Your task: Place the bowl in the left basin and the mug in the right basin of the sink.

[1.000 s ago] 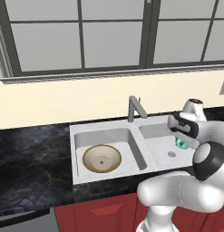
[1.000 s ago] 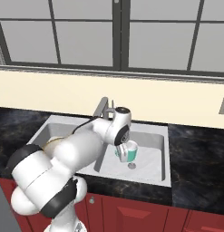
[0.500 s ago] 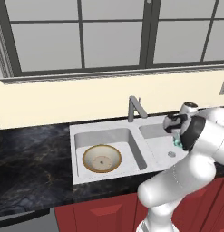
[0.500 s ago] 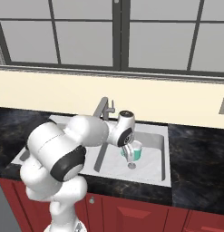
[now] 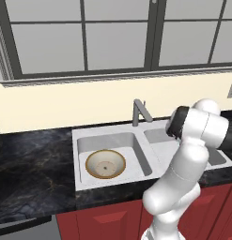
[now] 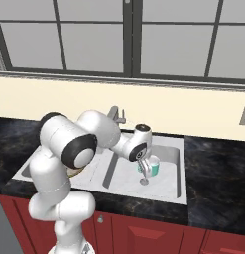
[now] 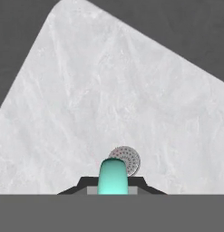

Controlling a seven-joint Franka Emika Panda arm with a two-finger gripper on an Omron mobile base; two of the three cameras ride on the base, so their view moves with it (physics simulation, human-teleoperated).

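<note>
Left base view: bowl [image 5: 105,164] in left basin [image 5: 136,140]; arm hides mug. Right base view: claw [image 6: 144,171] clenched on mug [image 6: 152,166] rim, low in right basin [image 6: 168,174]. Hand view: drain [image 7: 128,158] just beyond mug.

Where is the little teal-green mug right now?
In the right base view, the small teal-green mug is over the narrower white marbled right basin, held in the shut gripper, near the round grey drain.

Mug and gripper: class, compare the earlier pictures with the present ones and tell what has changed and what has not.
The gripper, still shut on the mug, has carried it lower into the right basin, near the drain. Nothing was released. The bowl stays in the left basin.
</note>
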